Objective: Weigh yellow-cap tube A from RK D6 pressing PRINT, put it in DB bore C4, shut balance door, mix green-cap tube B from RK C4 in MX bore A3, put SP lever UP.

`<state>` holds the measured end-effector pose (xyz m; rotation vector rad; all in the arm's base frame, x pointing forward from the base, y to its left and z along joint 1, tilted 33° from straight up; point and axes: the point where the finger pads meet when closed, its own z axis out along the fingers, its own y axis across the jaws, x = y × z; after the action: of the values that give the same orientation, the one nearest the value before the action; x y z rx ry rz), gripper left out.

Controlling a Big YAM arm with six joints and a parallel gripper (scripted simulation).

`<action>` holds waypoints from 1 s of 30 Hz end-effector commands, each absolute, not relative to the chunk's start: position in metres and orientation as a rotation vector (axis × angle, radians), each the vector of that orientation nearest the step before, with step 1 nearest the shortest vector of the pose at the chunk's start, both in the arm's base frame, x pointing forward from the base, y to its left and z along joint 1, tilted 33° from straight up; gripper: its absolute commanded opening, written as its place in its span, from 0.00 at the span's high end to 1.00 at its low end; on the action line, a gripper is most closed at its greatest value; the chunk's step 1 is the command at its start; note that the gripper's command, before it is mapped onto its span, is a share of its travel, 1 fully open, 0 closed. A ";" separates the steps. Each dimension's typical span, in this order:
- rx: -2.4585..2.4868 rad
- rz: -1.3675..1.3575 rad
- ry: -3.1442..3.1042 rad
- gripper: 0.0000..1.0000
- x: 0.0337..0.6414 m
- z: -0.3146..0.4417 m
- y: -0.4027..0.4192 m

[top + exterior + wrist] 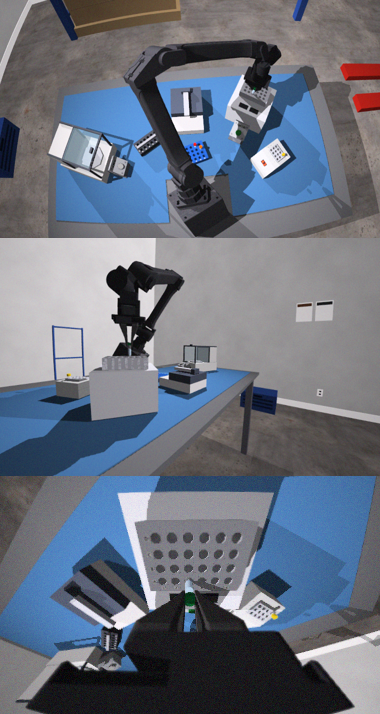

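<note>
My gripper (254, 87) (129, 343) (189, 595) is shut on the green cap of tube B (253, 91) (129, 350) (188, 586). The tube hangs upright over the mixer's bored block (253, 98) (106, 363) (143, 532). Its lower end covers the third bore of the front row in the wrist view; I cannot tell whether its tip is inside. Tube A's yellow cap (283, 154) (68, 375) (274, 616) stands up from the dry block (260, 169) (66, 390). The balance's glass door (78, 145) looks shut. The round green START key (238, 132) is uncovered. No lit lamp is discernible.
The spectrophotometer (187, 126) (197, 386) stands left of the mixer, with a white bar (186, 103) on its dark top. The blue rack (206, 151) holds red- and orange-capped tubes. The magnet block (142, 151) lies partly behind my arm.
</note>
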<state>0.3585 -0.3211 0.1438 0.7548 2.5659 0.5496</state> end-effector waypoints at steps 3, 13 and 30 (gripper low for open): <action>0.744 0.545 2.566 0.91 0.365 0.140 -0.316; 0.745 0.547 2.567 0.91 0.365 0.140 -0.315; 0.744 0.546 2.567 0.91 0.364 0.140 -0.315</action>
<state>0.3579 -0.3205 0.1435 0.7521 2.5634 0.5448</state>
